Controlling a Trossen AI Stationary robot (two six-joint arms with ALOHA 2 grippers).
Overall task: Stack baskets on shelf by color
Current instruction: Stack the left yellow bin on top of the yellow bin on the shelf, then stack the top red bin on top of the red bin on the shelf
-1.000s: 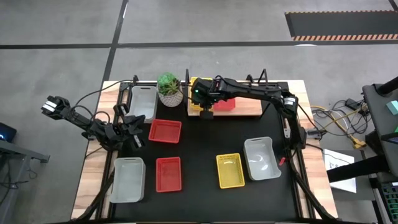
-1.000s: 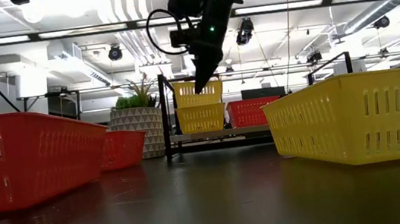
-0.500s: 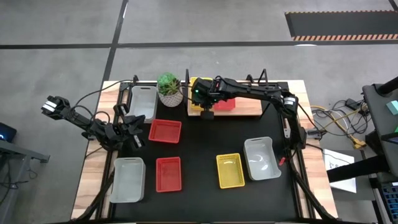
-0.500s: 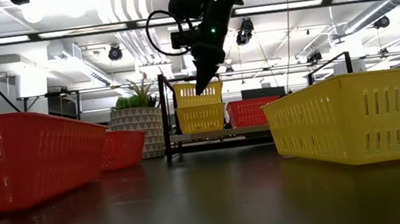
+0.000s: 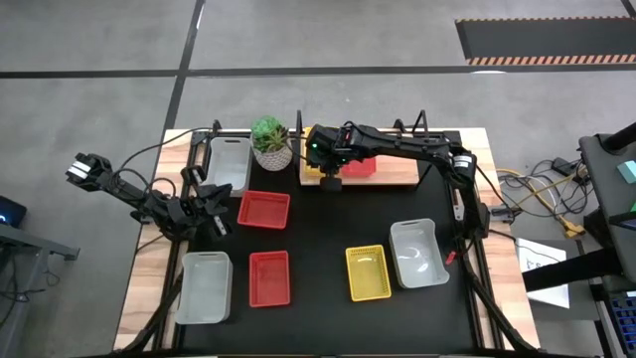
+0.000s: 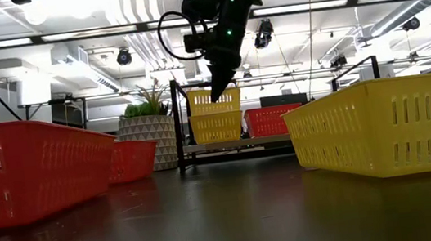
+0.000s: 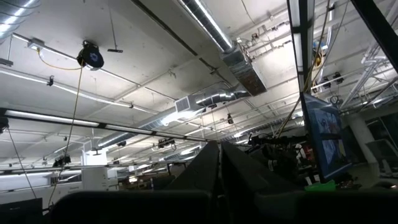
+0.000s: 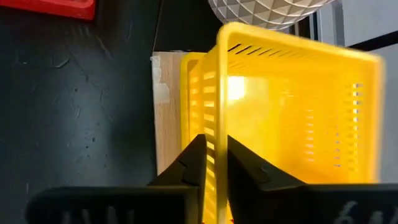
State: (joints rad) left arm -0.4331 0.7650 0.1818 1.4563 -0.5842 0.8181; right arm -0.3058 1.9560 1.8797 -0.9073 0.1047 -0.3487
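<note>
My right gripper (image 5: pixel 329 179) reaches over the left end of the wooden shelf (image 5: pixel 397 177) and is shut on a yellow basket (image 6: pixel 215 101). That basket sits directly above a second yellow basket (image 6: pixel 216 126), which rests on the shelf board. A red basket (image 6: pixel 269 120) stands on the board beside them. My left gripper (image 5: pixel 207 207) waits shut near the table's left edge, its wrist view showing mostly the ceiling. Loose on the table are two red baskets (image 5: pixel 264 210) (image 5: pixel 269 277), a yellow one (image 5: pixel 368 271) and several grey-white ones. My right gripper pinches the near wall of the upper yellow basket (image 8: pixel 217 134), one finger (image 8: pixel 194 158) outside and one inside. The fingers come from above, pointing down. The basket is slightly tilted over the lower yellow basket; whether the two touch, I cannot tell.
A white plant pot (image 5: pixel 271 145) stands just left of the shelf. Grey-white baskets lie at the far left (image 5: pixel 230 162), the near left (image 5: pixel 205 286) and the near right (image 5: pixel 418 253). Black shelf posts (image 6: pixel 176 125) rise at the board's corners.
</note>
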